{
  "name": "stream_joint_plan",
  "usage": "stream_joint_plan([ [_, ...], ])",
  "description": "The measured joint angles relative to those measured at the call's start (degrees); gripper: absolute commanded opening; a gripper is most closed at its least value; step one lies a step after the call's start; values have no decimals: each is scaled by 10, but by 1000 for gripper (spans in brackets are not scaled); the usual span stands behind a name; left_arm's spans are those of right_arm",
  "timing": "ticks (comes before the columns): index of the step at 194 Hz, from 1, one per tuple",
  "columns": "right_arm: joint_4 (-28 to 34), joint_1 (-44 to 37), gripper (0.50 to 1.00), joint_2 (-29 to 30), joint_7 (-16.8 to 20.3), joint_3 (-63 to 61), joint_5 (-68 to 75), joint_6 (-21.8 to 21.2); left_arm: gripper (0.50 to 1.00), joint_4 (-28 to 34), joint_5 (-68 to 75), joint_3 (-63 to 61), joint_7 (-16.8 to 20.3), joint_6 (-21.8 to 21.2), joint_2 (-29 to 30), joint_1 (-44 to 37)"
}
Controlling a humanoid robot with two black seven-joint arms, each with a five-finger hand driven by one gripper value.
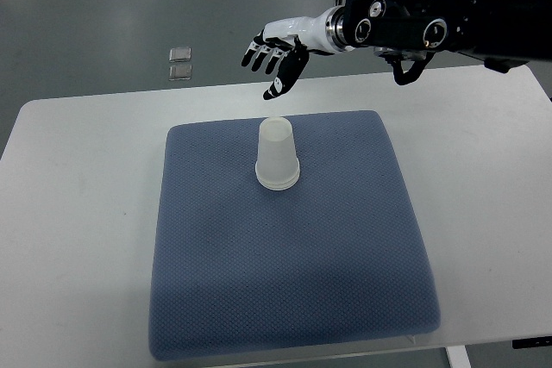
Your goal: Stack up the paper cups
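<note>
Right hand (278, 52) spread, empty — above upturned cup stack (277, 154) on mat (345, 239).

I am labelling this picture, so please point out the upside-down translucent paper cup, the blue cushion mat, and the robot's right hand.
upside-down translucent paper cup (278, 159), top view, on its side wall.
blue cushion mat (293, 273), top view, on bare fabric.
right hand (278, 53), top view, on the middle of the hand.

A lab test station is showing here. A white table (78, 213) is standing on grey floor (103, 6), bearing a blue pad (285, 282).
</note>
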State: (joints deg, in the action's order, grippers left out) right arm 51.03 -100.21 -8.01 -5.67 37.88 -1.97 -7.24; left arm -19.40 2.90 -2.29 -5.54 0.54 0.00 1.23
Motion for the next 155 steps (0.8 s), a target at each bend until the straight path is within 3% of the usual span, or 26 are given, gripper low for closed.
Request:
stream_joint_plan([
  [24,-36,83,797,-43,-1,-127,18,29,1000,-1,0,0,0,0,0,0],
  [58,-102,202,799,-66,-14,-300,63,35,1000,-2,0,0,0,0,0,0],
  [77,-137,265,829,-65,-19,-406,70,34,1000,-2,0,0,0,0,0,0],
  [90,-160,306,858,-62,-26,-481,71,28,1000,-2,0,0,0,0,0,0],
  [114,-185,366,862,-60,-44,-595,72,7,1000,-2,0,0,0,0,0,-1],
  [121,-191,383,891,-60,-47,-623,72,-3,1000,-2,0,0,0,0,0,-2],
  [155,-206,436,924,-60,-51,-681,72,-36,1000,-1,0,-1,0,0,0,-6],
])
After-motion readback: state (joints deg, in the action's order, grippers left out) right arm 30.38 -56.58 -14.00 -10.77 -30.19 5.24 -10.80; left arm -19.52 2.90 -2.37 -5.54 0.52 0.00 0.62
